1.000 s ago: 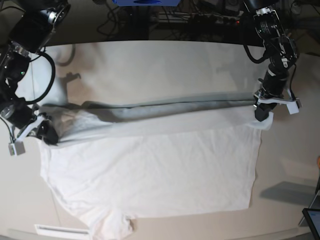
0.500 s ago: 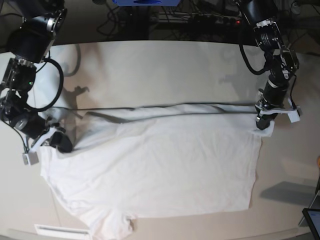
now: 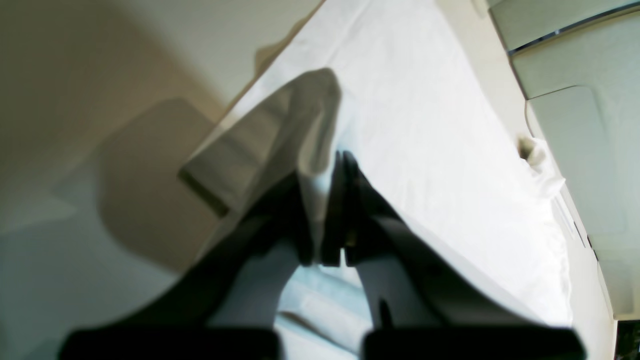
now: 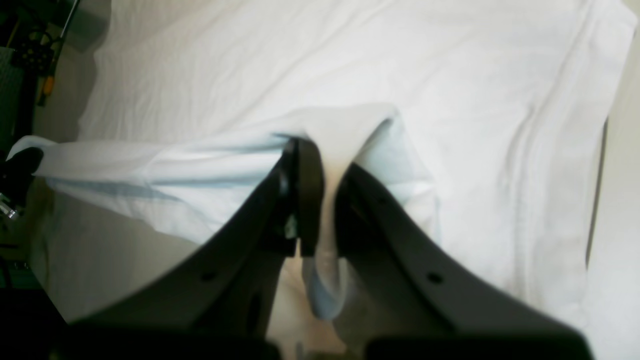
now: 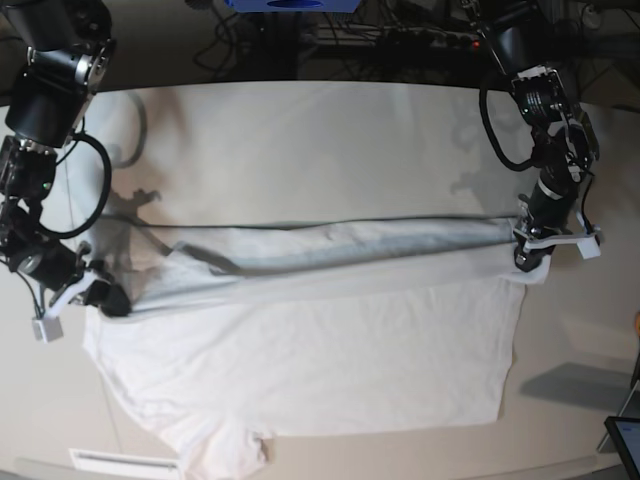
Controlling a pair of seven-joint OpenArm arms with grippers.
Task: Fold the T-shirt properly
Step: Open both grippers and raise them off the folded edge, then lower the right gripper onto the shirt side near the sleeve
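**Both end effectors pinching the T-shirt's far edge**

The white T-shirt (image 5: 310,350) lies spread across the lower half of the base view on the desk (image 5: 300,140), its upper edge lifted into a taut band running left to right. At mid-left, the right end effector (image 4: 327,187) is pressed together on a fold of fabric. At mid-right, the left end effector (image 3: 325,200) pinches the shirt's corner, cloth draped over its fingers.

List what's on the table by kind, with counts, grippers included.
T-shirt: 1, white
Grippers: 2, left gripper and right gripper, each shut on the shirt's far edge
Total: 3
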